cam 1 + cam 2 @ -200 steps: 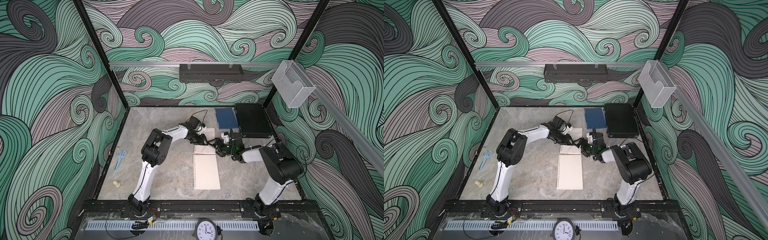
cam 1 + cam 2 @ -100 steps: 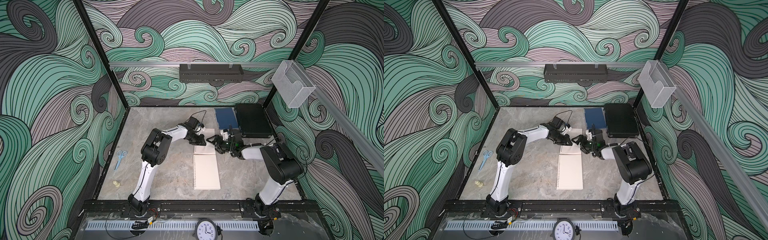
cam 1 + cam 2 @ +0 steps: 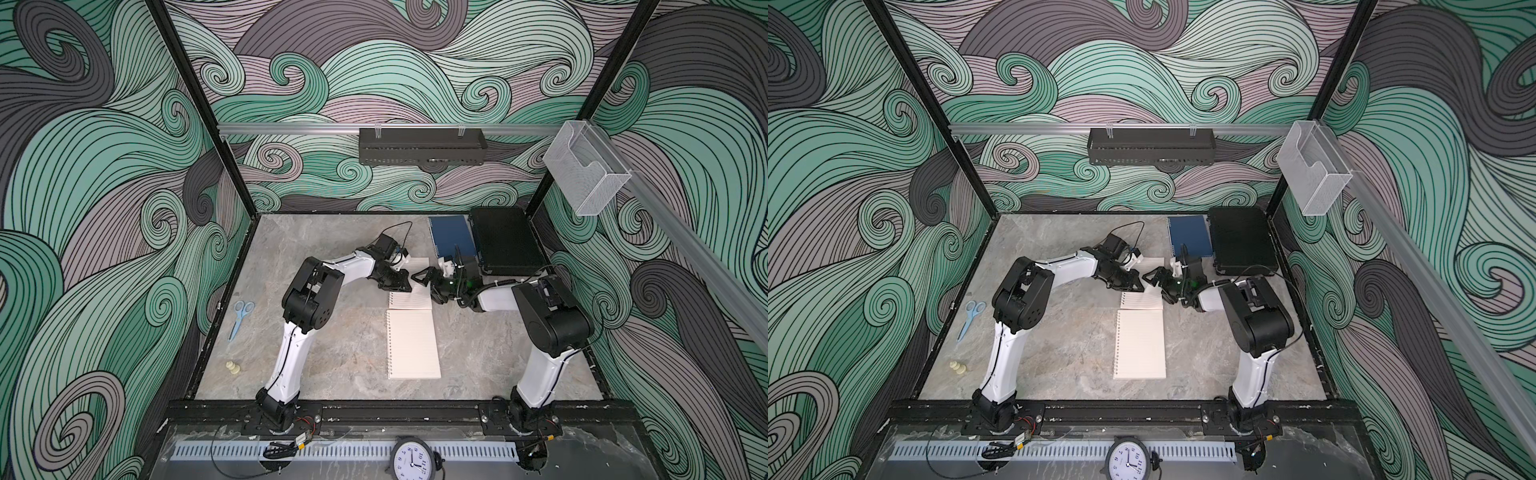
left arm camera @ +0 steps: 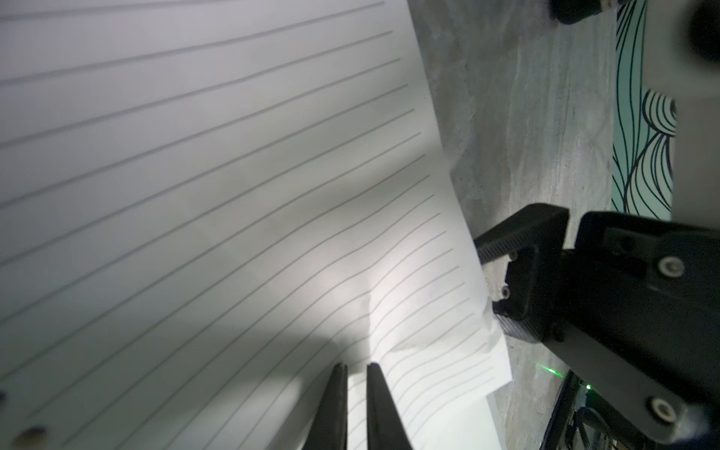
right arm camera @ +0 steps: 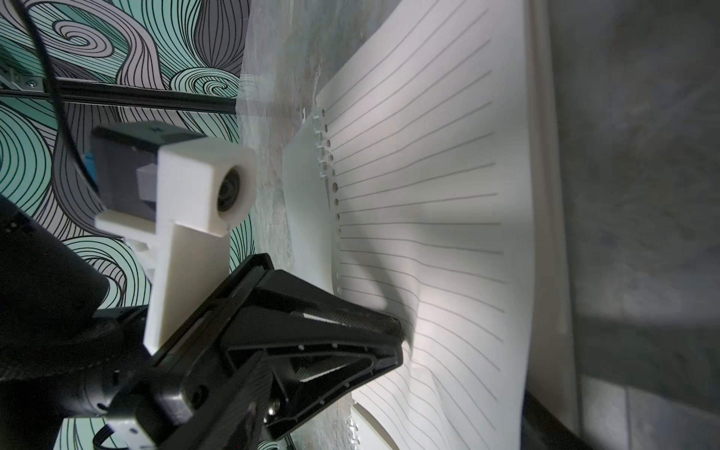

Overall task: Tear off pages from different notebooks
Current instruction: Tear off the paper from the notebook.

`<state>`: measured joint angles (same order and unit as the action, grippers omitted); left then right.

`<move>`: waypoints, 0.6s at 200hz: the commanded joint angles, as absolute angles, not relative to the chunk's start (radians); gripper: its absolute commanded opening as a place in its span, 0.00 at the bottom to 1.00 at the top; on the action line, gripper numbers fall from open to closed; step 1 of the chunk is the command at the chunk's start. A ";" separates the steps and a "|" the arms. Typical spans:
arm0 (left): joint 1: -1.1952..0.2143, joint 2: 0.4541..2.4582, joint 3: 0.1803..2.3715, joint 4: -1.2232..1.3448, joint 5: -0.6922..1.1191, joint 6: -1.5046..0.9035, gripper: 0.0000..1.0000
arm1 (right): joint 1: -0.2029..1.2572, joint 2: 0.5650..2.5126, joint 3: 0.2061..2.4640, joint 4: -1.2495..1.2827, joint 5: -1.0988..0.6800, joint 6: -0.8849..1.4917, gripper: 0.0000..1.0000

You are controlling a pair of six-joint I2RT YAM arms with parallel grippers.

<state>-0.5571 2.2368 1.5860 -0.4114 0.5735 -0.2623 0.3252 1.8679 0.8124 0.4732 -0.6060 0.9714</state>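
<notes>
1. My left gripper [image 3: 407,287] is clamped on the white lined page [image 4: 233,187]. Its fingertips sit almost together, and the sheet buckles and creases around the pinch, close to the punched-hole edge.
2. My right gripper [image 3: 422,284] has its jaws apart and holds nothing. It faces my left gripper across the page, with its fingers at the page's plain long edge. I cannot tell whether they touch the paper.
3. The page lies over the white lined notebook [image 3: 409,301], which sits just beyond the far short edge of the cream notebook [image 3: 413,345].
4. I cannot tell whether the page's holed edge is free of the wire.
5. The cream notebook lies open and flat on the table [image 3: 332,353], between my two arms, with its spiral on my left-arm side.
6. The dark blue notebook [image 3: 452,239] lies closed, farther beyond the cream notebook and toward my right-arm side. It is just beside the black case [image 3: 507,245].
7. The scissors [image 3: 240,318] lie well apart from the cream notebook on my left-arm side, and two small pale pieces [image 3: 233,369] lie near them.
</notes>
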 commanded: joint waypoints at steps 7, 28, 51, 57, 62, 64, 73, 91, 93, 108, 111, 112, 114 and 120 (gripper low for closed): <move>-0.556 2.298 1.563 -0.503 0.528 -0.244 0.13 | 0.301 1.913 0.886 0.379 -0.603 0.886 0.80; -0.554 2.311 1.568 -0.507 0.513 -0.247 0.12 | 0.285 1.952 0.939 0.337 -0.607 0.851 0.78; -0.545 2.321 1.570 -0.497 0.492 -0.257 0.12 | 0.273 2.006 1.010 0.295 -0.638 0.820 0.76; -0.541 2.325 1.573 -0.496 0.490 -0.263 0.12 | 0.271 2.020 1.033 0.272 -0.639 0.806 0.75; -0.538 2.329 1.577 -0.494 0.489 -0.269 0.12 | 0.268 2.030 1.051 0.252 -0.642 0.793 0.74; -0.536 2.330 1.579 -0.494 0.487 -0.271 0.12 | 0.267 2.035 1.056 0.246 -0.643 0.788 0.73; -0.530 2.337 1.585 -0.489 0.483 -0.280 0.12 | 0.262 2.055 1.091 0.218 -0.647 0.769 0.70; -0.517 2.347 1.596 -0.476 0.484 -0.295 0.12 | 0.249 2.105 1.163 0.171 -0.666 0.746 0.63; -0.515 2.347 1.599 -0.477 0.486 -0.296 0.12 | 0.248 2.110 1.170 0.166 -0.668 0.742 0.63; -0.507 2.355 1.611 -0.473 0.486 -0.294 0.12 | 0.242 2.141 1.229 0.116 -0.678 0.714 0.60; -0.505 2.355 1.612 -0.473 0.486 -0.293 0.12 | 0.242 2.145 1.239 0.106 -0.678 0.708 0.60; -0.505 2.356 1.612 -0.473 0.486 -0.293 0.12 | 0.242 2.146 1.243 0.103 -0.679 0.705 0.60; -0.505 2.356 1.613 -0.473 0.486 -0.291 0.12 | 0.242 2.150 1.251 0.094 -0.678 0.701 0.60; -0.502 2.357 1.616 -0.470 0.488 -0.286 0.12 | 0.242 2.157 1.271 0.068 -0.679 0.687 0.59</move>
<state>-0.5266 2.2734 1.6283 -0.3954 0.5854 -0.2882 0.2577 2.1101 1.2060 0.2050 -0.6960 0.7647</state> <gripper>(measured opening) 0.122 0.600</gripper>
